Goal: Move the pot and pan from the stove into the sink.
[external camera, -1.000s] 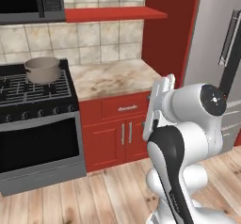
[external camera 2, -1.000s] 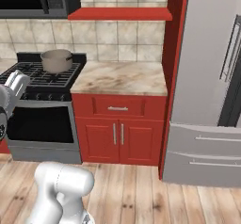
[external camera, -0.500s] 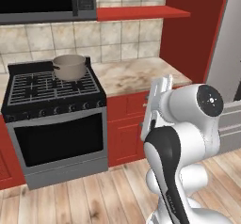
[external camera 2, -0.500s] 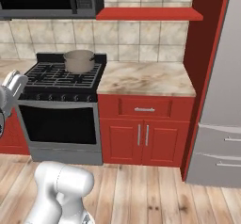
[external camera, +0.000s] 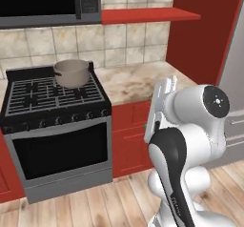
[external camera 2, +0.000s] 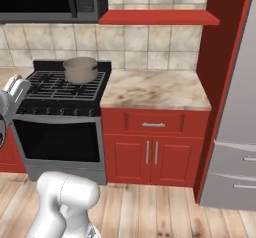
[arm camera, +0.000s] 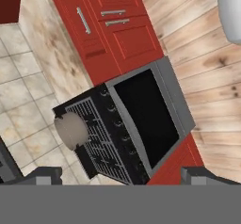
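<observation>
Nearest the cameras, at the lower right of the left base view, the white arm is folded up over the wooden floor (external camera 2: 165,209), its gripper (arm camera: 121,176) carrying nothing; in the hand view the two dark tips rise far apart at the bottom corners, so the jaws are released and wide.

Beyond the floor stands the stove (external camera: 55,126), in the left half of the left base view, with a dark oven door, a row of front knobs and black grates on top. Beside it, toward the frame's right, red cabinets (external camera 2: 150,149) carry the marble desk (external camera 2: 155,89), bare where it shows.

Farther back, the pot (external camera: 71,72) sits upright on a rear grate in the upper left of both base views, close to the stove's back panel and well apart from the arm. In the hand view the pot (arm camera: 71,130) shows as a pale round at the left.

The pot looks rigid and fairly heavy for its width, with smooth, likely slippery walls. Its body seems too broad for the jaws, so the rim or a side handle is the better hold. The handles are too small to make out clearly. A rim grip off-centre may let it tilt.
</observation>
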### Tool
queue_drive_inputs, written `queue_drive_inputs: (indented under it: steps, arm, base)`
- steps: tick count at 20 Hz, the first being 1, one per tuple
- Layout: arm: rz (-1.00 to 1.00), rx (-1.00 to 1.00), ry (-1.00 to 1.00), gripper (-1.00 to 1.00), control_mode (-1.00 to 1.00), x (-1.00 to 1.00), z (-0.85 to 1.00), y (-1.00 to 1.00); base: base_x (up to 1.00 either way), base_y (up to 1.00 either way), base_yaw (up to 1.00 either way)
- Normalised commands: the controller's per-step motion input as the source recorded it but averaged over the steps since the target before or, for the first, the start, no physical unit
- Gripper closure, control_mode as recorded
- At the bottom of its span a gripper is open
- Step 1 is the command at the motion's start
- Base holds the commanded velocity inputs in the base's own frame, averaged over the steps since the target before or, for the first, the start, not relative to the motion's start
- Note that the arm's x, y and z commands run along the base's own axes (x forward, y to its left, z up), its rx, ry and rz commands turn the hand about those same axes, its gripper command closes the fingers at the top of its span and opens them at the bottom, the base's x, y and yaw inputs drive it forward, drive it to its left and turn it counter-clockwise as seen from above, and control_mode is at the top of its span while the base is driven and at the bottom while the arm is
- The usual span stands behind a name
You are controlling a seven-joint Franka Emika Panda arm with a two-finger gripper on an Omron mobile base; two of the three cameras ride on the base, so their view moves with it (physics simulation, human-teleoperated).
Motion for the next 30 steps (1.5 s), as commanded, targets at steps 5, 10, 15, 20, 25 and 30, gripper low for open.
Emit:
queue_drive_inputs:
  steps: [5,10,15,20,25,30]
  arm:
    - [0.00,0.00,0.00,-1.00,1.00,0.00,0.00,0.00]
    - [0.00,0.00,0.00,-1.00,1.00,0.00,0.00,0.00]
    - [0.00,0.00,0.00,-1.00,1.00,0.00,0.00,0.00]
    - [0.00,0.00,0.00,-1.00,-1.00,0.00,0.00,0.00]
    - [0.00,0.00,0.03,-1.00,-1.00,0.12,0.00,0.00]
    - [0.08,0.03,0.09,-1.00,-1.00,0.10,0.00,0.00]
  base:
    - [0.82,0.28,-0.01]
    - [0.80,0.32,0.00]
    - [0.69,0.32,0.00]
    - [0.11,0.05,0.00]
    - [0.00,0.00,0.00]
    - [0.00,0.00,0.00]
